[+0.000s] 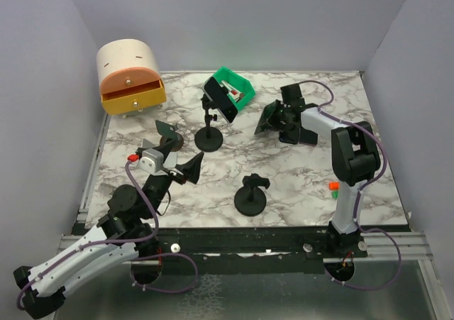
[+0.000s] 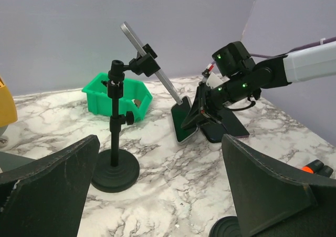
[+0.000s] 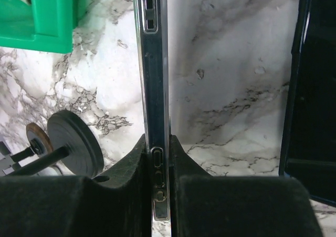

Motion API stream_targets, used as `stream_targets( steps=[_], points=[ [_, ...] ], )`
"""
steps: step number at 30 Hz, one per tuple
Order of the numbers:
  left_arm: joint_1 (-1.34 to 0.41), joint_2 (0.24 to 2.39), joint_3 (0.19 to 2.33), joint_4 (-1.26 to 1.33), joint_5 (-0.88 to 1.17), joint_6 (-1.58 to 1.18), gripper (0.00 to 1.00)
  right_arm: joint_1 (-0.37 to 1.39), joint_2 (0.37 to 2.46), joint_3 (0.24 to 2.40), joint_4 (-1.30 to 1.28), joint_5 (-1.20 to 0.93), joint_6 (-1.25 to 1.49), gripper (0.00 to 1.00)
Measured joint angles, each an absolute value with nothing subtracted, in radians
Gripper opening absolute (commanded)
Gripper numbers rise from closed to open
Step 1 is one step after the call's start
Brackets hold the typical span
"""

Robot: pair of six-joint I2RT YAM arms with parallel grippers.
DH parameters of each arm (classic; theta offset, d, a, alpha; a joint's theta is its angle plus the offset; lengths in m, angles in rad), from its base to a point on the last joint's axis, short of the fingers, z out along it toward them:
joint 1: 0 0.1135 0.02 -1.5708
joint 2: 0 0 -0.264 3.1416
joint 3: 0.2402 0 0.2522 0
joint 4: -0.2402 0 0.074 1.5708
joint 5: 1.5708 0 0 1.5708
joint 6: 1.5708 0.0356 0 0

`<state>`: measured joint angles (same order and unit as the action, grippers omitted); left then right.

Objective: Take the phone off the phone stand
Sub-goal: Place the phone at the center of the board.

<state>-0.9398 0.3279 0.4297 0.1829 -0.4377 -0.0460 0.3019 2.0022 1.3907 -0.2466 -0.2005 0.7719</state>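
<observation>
- The table (image 1: 305, 185) had open marble between the stands; its right edge ran close to the right arm.
- The left end effector (image 1: 181, 150) gaped wide, holding nothing.
- The right end effector (image 3: 159, 163) pinched the phone (image 3: 155, 90) just right of the middle, its broad face showing, well apart from the bare stand (image 1: 250, 203).

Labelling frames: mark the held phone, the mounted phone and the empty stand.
held phone (image 3: 152, 79), right wrist view, side edge.
mounted phone (image 2: 164, 78), left wrist view, side edge.
empty stand (image 1: 245, 206), top view, base.
</observation>
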Motion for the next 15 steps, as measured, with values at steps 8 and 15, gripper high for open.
stream_targets(
  steps=[8, 15],
  points=[
    [-0.940, 0.373, 0.430, 0.181, -0.439, -0.043, 0.99, 0.312, 2.037, 1.473, -0.403, -0.176, 0.911, 0.00],
    [-0.940, 0.393, 0.430, 0.177, -0.441, -0.042, 0.99, 0.329, 2.110, 1.637, -0.540, -0.125, 0.944, 0.00]
  ],
)
